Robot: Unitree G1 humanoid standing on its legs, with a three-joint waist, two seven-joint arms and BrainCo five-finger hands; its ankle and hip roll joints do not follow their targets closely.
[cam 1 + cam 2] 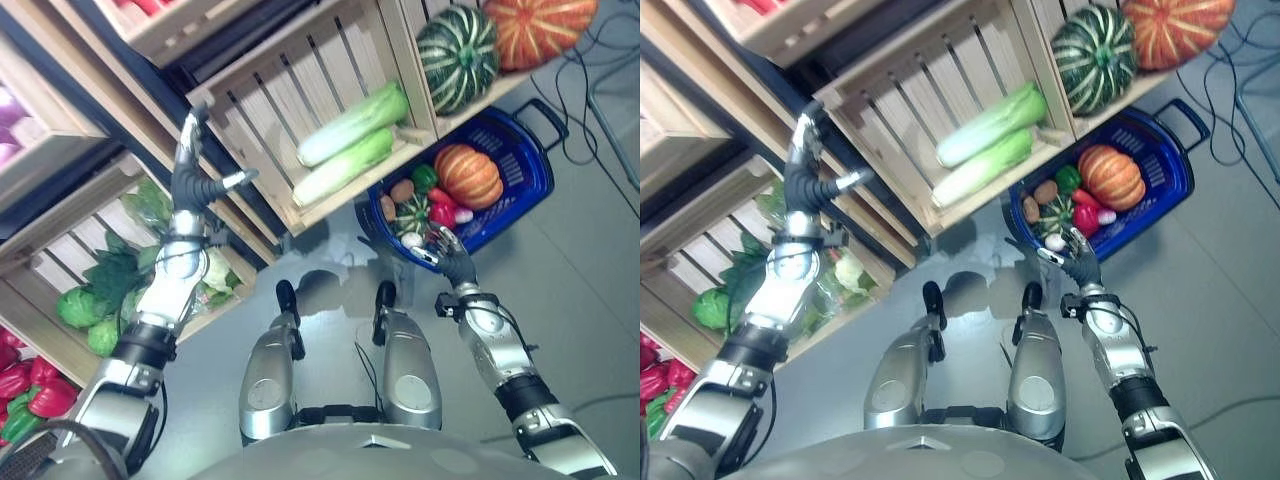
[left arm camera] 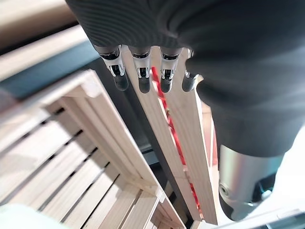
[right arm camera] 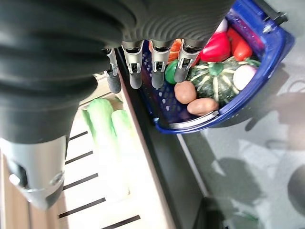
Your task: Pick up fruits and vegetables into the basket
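Note:
A blue basket [image 1: 522,190] sits on the floor under the shelves. It holds an orange pumpkin [image 1: 468,175], a small striped squash [image 1: 412,213], red peppers [image 1: 442,208], potatoes [image 3: 196,98] and a green pepper [image 1: 424,177]. My right hand [image 1: 450,258] hovers at the basket's near rim, open and empty, its fingers [image 3: 157,67] straight above the produce. My left hand [image 1: 187,185] is raised against the corner of a wooden crate [image 1: 262,110], open and empty, with its fingers [image 2: 143,71] in the air outside the crate. Two long pale-green cabbages [image 1: 350,140] lie in that crate.
A green striped pumpkin [image 1: 458,58] and an orange pumpkin [image 1: 538,28] sit in the crate above the basket. The lower left crate holds leafy greens [image 1: 110,275], round cabbages [image 1: 80,307] and a cauliflower [image 1: 215,270]. Red peppers [image 1: 25,385] lie at the far left.

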